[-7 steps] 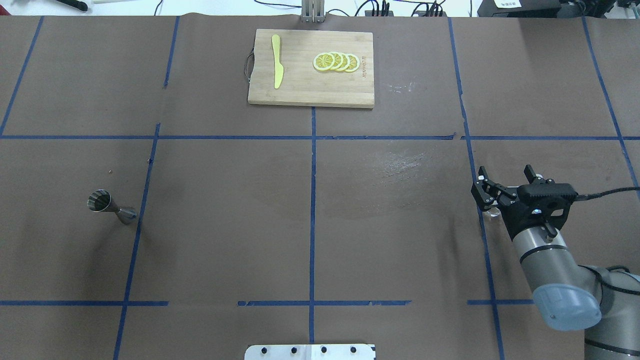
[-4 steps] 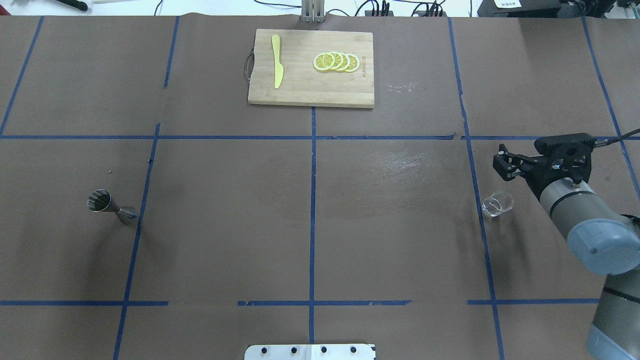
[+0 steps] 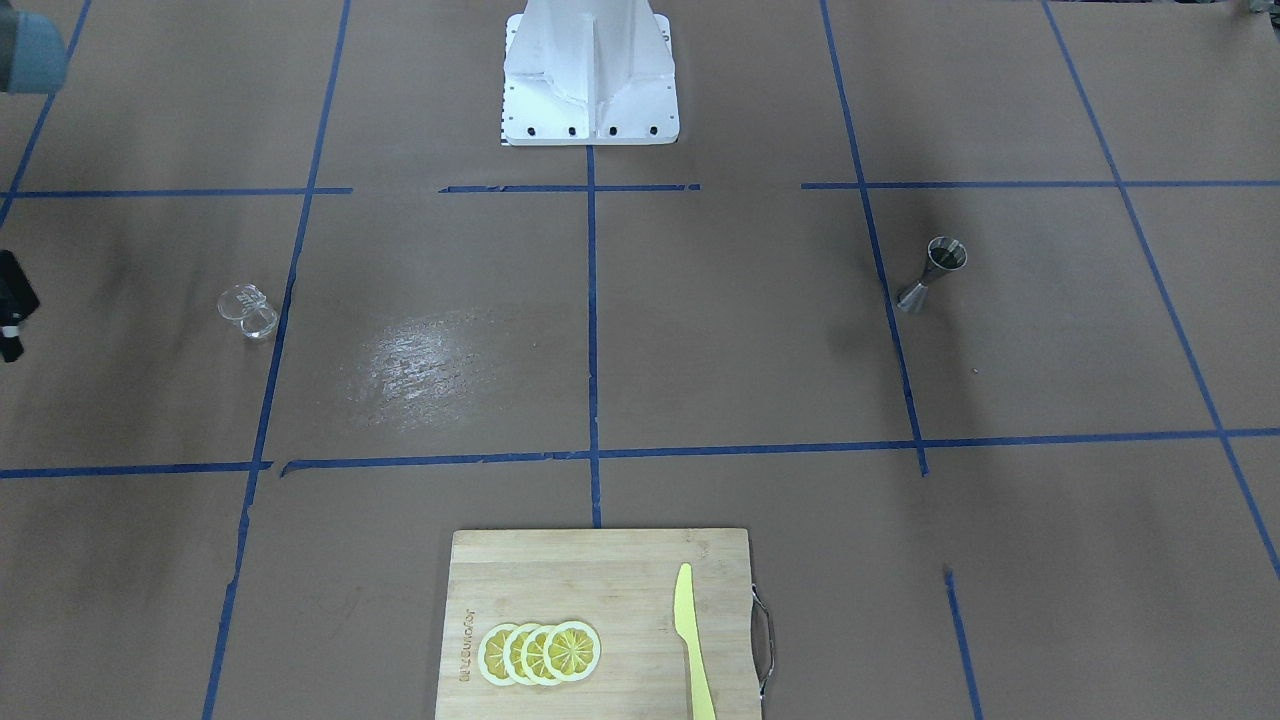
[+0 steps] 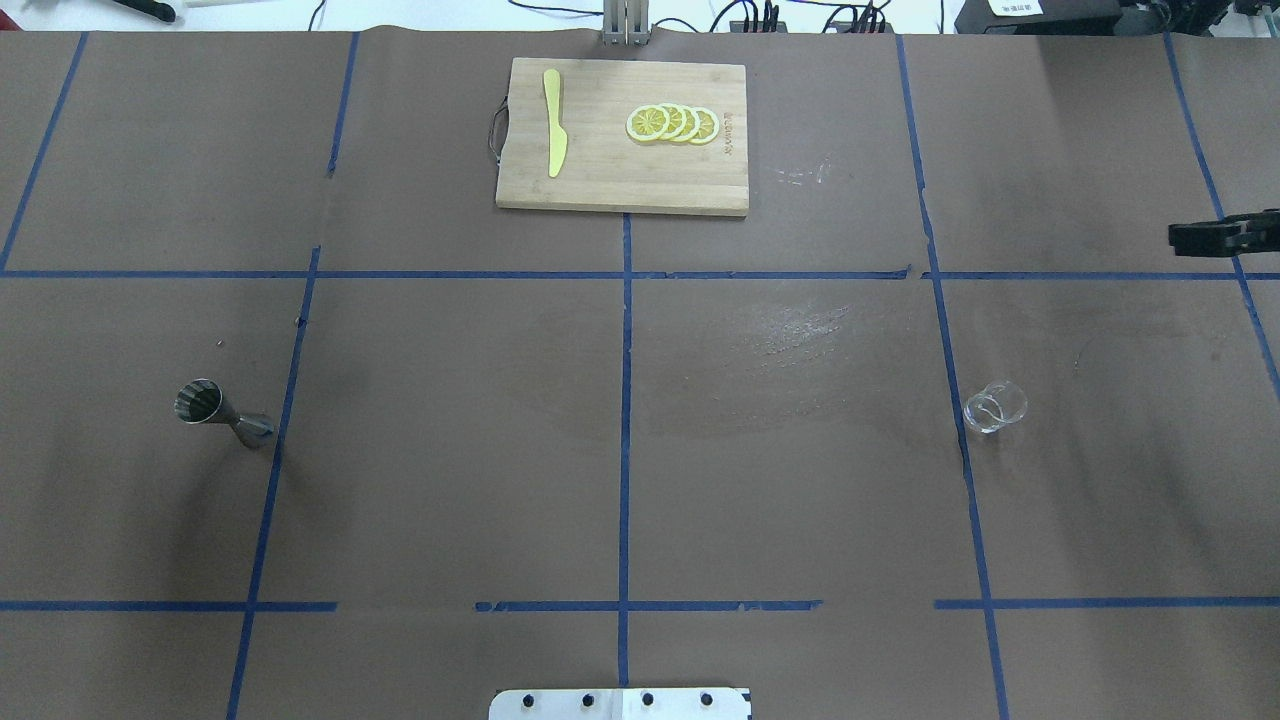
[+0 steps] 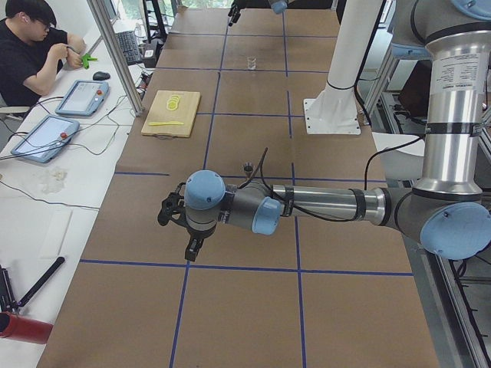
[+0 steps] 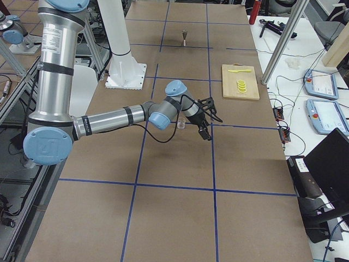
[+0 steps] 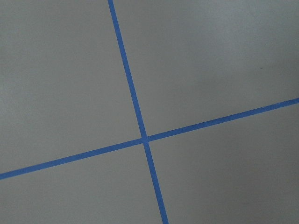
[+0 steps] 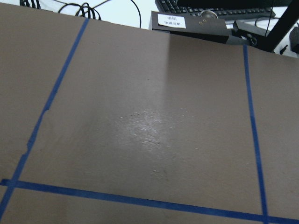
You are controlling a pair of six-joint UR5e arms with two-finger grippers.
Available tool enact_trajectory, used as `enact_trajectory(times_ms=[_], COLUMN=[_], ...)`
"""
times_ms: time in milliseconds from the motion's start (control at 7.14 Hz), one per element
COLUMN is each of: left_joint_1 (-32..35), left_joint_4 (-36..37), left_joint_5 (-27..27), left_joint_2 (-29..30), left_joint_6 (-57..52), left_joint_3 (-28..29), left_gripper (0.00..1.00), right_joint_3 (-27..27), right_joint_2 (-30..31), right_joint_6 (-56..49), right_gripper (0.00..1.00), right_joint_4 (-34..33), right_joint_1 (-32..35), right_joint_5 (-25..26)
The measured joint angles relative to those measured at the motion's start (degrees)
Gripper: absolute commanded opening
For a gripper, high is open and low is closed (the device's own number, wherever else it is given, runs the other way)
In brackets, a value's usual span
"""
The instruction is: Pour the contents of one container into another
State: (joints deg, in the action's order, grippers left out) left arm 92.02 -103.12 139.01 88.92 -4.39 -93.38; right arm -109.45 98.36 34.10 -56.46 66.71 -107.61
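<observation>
With each standing upright and ungrasped, glass cup (image 4: 995,407) sits well apart from jigger (image 4: 222,414), across the table (image 4: 620,450); right end effector (image 4: 1210,237) off beside the cup, spread wide.

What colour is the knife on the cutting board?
Pale yellow knife; clearest in the overhead exterior view.

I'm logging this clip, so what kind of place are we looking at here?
Most likely a robotics lab set up for kitchen-style tasks: a paper-covered table gridded with blue tape, a side bench with teach pendants, and a cutting board with lemon slices.
</observation>
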Motion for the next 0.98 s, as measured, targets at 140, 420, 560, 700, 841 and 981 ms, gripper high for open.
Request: enact_trajectory(times_ms=[140, 420, 560, 700, 841, 981], left_joint_1=[0.0, 0.0, 0.0, 0.0, 0.0, 0.0], left_joint_4=[-0.19, -1.69, -2.12, -2.14, -2.07, -2.08], left_joint_5=[-0.04, -0.42, -0.45, -0.4, -0.52, -0.55], left_joint_2=[-0.03, -0.26, -0.38, -0.48, -0.59, -0.85], left_joint_6=[-0.02, 0.0, 0.05, 0.07, 0.11, 0.14], left_joint_3=[0.08, 0.53, 0.73, 0.97, 1.55, 2.17], left_gripper=[1.0, 1.0, 1.0, 1.0, 1.0, 1.0], right_joint_3=[0.07, 0.17, 0.43, 0.81, 1.18, 1.44], right_joint_2=[-0.19, -0.58, 0.79, 3.2, 5.11, 6.43], right_joint_6=[-10.33, -28.19, -31.89, -33.07, -33.47, -33.65], right_gripper=[1.0, 1.0, 1.0, 1.0, 1.0, 1.0], right_joint_4=[-7.07, -22.55, -27.76, -30.6, -31.77, -32.15], right_joint_1=[7.88, 18.05, 20.23, 21.1, 21.41, 21.56], right_joint_5=[-7.88, -18.29, -20.86, -21.95, -22.69, -23.05])
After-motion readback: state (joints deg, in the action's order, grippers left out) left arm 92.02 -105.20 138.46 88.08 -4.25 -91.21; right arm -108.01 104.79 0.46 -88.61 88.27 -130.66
